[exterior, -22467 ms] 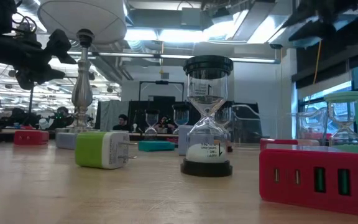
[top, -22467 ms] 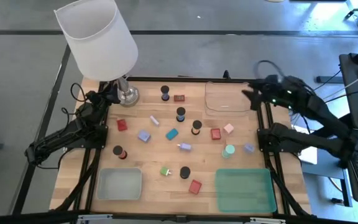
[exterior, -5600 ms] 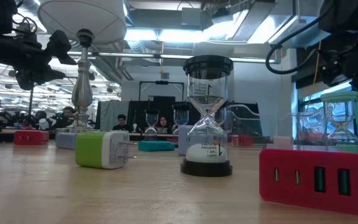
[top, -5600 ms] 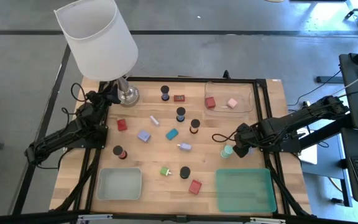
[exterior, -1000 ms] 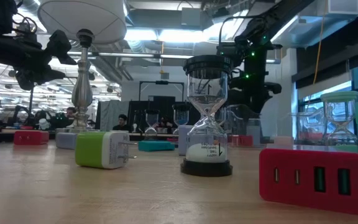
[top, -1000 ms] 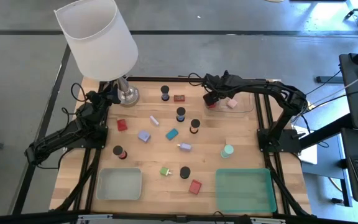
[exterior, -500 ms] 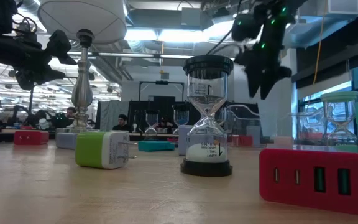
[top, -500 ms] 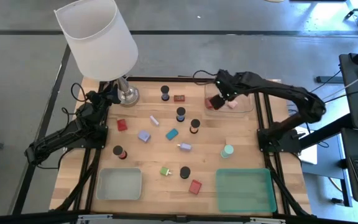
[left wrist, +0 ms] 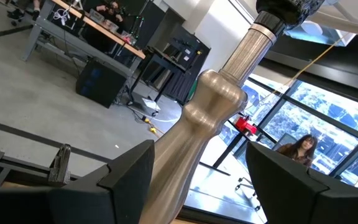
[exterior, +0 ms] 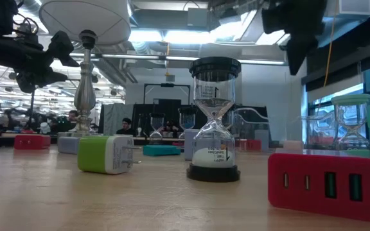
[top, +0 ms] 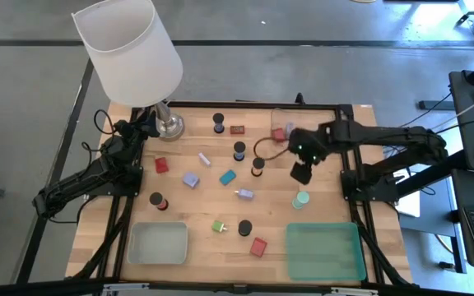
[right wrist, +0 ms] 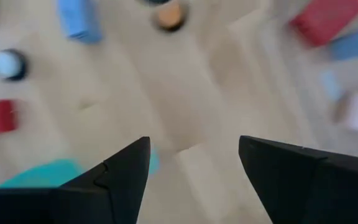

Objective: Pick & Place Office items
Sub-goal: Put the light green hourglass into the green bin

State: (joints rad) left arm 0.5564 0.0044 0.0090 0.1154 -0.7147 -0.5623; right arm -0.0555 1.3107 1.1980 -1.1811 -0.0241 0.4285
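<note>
The office items lie scattered over the wooden table in the high view: dark hourglass cylinders [top: 239, 150], a teal-topped one [top: 302, 199], red blocks [top: 161, 165], lilac-blue blocks [top: 191, 179], a teal block [top: 227, 177] and a green bit [top: 219, 226]. One red block [top: 279, 134] lies in the clear tray [top: 280, 119]. My right gripper [top: 301, 171] hangs open and empty above bare wood between that tray and the teal-topped cylinder; it shows high up in the low view [exterior: 295, 45]. My left gripper [top: 142, 123] waits open at the lamp's metal stem [left wrist: 197, 137], which stands between its fingers.
The white-shaded lamp [top: 130, 49] stands at the far left corner on its metal base [top: 169, 125]. A grey tray [top: 158, 243] sits at the near left, a green tray [top: 325, 250] at the near right. A red charger block [exterior: 323, 186] and an hourglass [exterior: 214, 122] stand close to the low camera.
My right gripper has pulled away from the clear tray at the far edge, rising first, and swung toward the near edge and a little right, over open wood. The red block stays in the tray.
</note>
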